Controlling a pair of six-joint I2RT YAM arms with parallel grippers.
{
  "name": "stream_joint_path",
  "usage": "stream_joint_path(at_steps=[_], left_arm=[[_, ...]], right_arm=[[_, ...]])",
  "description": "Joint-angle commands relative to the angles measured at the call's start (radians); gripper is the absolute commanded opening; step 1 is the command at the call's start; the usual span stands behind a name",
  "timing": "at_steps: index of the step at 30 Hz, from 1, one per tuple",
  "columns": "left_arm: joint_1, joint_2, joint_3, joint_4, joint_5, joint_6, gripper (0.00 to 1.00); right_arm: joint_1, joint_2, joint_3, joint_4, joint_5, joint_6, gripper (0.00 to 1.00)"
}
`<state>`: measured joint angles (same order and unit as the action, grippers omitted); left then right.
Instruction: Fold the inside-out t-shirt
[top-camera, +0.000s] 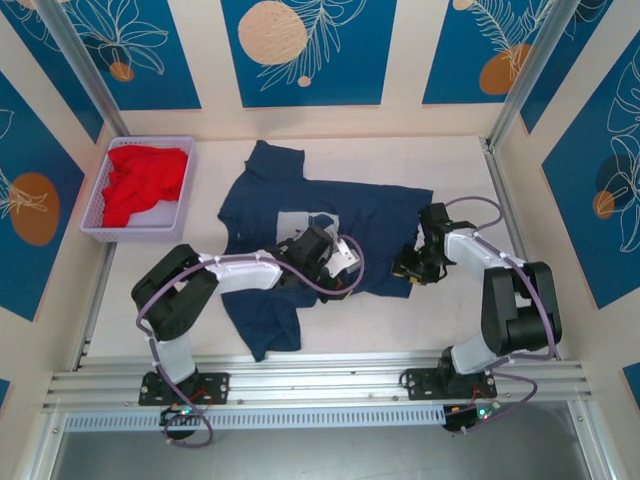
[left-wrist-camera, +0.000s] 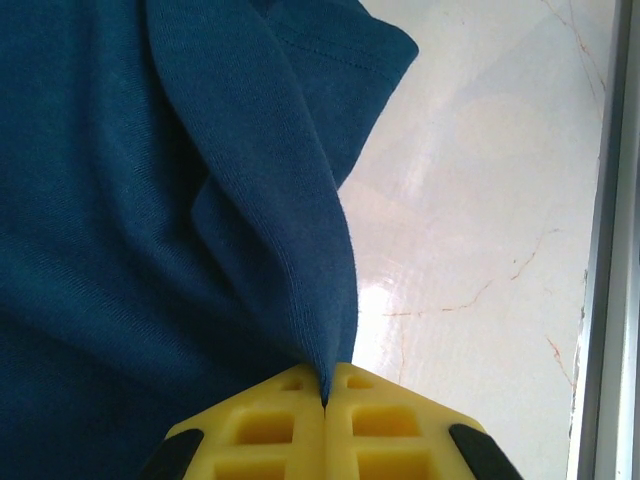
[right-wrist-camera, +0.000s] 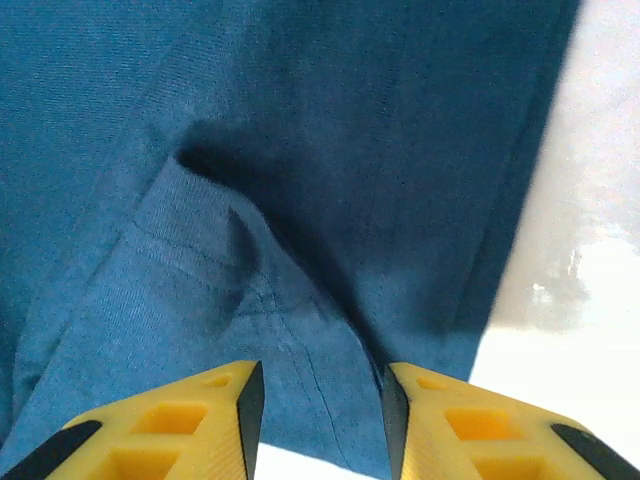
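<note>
Roughly flat: navy t-shirt (top-camera: 385, 215) lies on the white table (top-camera: 455, 165)
Left gripper (left-wrist-camera: 324, 395) pressed together, pinching a ridge of its cloth; right gripper (right-wrist-camera: 320, 390) spread (hem lying between its fingers)

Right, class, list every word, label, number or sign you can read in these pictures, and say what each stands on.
No text can be read.
The pale print on the navy t-shirt: too small and partly covered to read.
The wall panels: leaf and circle drawings, no lettering.
</note>
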<state>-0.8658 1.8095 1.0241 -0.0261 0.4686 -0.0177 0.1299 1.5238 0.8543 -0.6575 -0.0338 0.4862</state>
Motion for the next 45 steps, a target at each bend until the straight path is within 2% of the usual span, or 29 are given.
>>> stream_joint_path(at_steps=[1, 8, 11, 23, 28, 32, 38, 40, 42, 45], left_arm=[[0.007, 0.010, 0.021, -0.007, 0.034, 0.002, 0.00], [0.007, 0.010, 0.016, -0.006, 0.038, 0.004, 0.00], [0.006, 0.010, 0.014, -0.004, 0.039, 0.005, 0.00], [0.007, 0.011, 0.010, -0.006, 0.038, 0.008, 0.00], [0.007, 0.010, 0.011, -0.010, 0.035, 0.007, 0.00], [0.003, 0.005, 0.013, -0.001, 0.039, -0.002, 0.00], [-0.044, 0.053, 0.067, 0.005, 0.042, -0.011, 0.00], [-0.057, 0.068, 0.091, 0.011, 0.023, -0.023, 0.06], [-0.060, 0.055, 0.096, 0.025, 0.001, -0.041, 0.21], [-0.059, -0.044, 0.054, 0.018, -0.106, -0.046, 0.40]], right_arm=[[0.018, 0.051, 0.048, 0.030, 0.005, 0.017, 0.39], [0.054, 0.125, 0.088, 0.016, 0.070, 0.014, 0.39], [0.063, 0.136, 0.096, 0.012, 0.079, 0.015, 0.35], [0.066, 0.120, 0.095, 0.006, 0.093, 0.016, 0.09], [0.068, 0.052, 0.086, -0.037, 0.113, 0.012, 0.07], [0.064, -0.067, 0.064, -0.093, 0.135, 0.017, 0.06], [0.031, -0.202, 0.043, -0.131, 0.143, 0.020, 0.03], [0.015, -0.219, 0.050, -0.127, 0.136, 0.015, 0.01], [-0.002, -0.226, 0.060, -0.118, 0.127, 0.005, 0.00], [-0.006, -0.218, 0.070, -0.092, 0.097, 0.002, 0.00]])
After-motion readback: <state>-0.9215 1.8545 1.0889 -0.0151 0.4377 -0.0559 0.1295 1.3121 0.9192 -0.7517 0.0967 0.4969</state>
